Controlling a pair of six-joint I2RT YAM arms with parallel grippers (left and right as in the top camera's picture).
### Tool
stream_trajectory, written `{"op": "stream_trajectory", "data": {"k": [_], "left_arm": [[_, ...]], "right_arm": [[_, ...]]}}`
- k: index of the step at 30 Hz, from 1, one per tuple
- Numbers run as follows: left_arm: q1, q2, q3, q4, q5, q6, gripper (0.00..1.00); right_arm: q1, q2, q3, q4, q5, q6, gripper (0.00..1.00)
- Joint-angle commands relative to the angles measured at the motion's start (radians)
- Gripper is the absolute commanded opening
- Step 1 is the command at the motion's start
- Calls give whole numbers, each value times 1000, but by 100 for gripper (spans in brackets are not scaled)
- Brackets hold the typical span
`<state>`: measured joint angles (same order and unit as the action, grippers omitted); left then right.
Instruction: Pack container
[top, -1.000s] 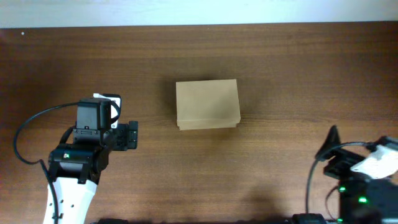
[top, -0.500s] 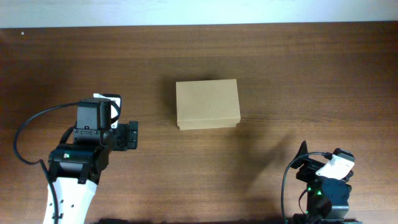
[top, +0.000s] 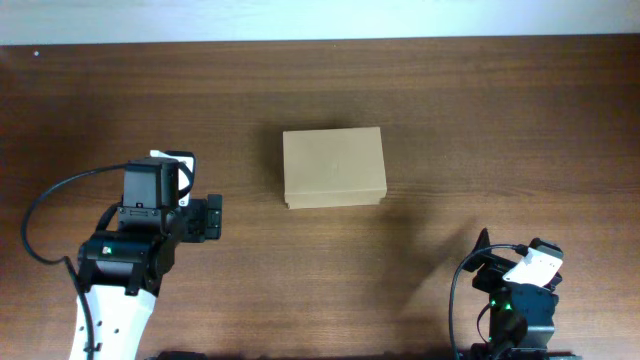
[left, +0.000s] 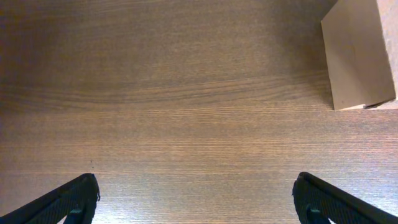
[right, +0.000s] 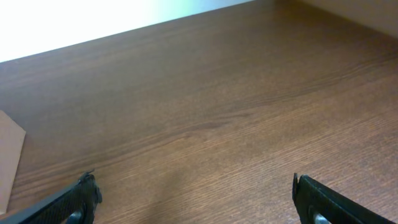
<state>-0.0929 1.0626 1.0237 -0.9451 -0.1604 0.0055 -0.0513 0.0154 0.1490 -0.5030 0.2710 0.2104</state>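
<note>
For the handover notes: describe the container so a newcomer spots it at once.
Look at the dark wooden table; near its middle lies the container. It is a plain tan cardboard box with its lid shut, the only loose object on the wood.

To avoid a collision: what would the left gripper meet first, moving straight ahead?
Mostly bare table; the container sits off-line, and both fingers of the left gripper would pass clear of it.

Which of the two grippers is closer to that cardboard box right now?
Left. The left gripper sits to the left of the container, slightly nearer the robot. The right gripper is farther off, down by the near right corner of the table.
</note>
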Motion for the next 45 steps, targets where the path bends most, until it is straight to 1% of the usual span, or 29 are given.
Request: {"op": "stream_trajectory", "data": {"k": [1, 13, 20, 22, 23, 24, 28, 31, 33, 35, 38, 45], "left_arm": [[4, 4, 2, 1, 7, -13, 99], [-3, -17, 2, -2, 7, -13, 99], [-3, -179, -56, -2, 7, -13, 99], [2, -246, -109, 37, -27, -1, 99], [11, -299, -162, 137, -60, -2, 99], [16, -323, -190, 198, -71, -2, 99], [55, -492, -420, 713, -72, -2, 99], [75, -621, -595, 1051, -72, -2, 99], [89, -698, -694, 1212, -72, -2, 99], [100, -764, -782, 1338, -73, -2, 99], [119, -861, -895, 1438, -72, -2, 99], [149, -967, -1016, 1431, -71, -2, 99]], "right_arm": [[-8, -12, -9, 2, -1, 8, 99], [-8, -12, -9, 2, -1, 8, 99], [-8, -12, -9, 2, -1, 8, 99], [-8, -12, -9, 2, -1, 8, 99], [-8, -12, -9, 2, -1, 8, 99], [-8, -12, -9, 2, -1, 8, 99], [-8, -12, -9, 2, -1, 8, 99], [-8, -12, -9, 2, -1, 8, 99], [-8, -12, -9, 2, -1, 8, 99], [-8, -12, -9, 2, -1, 8, 99], [-8, -12, -9, 2, -1, 8, 99], [-8, -12, -9, 2, -1, 8, 99]]}}
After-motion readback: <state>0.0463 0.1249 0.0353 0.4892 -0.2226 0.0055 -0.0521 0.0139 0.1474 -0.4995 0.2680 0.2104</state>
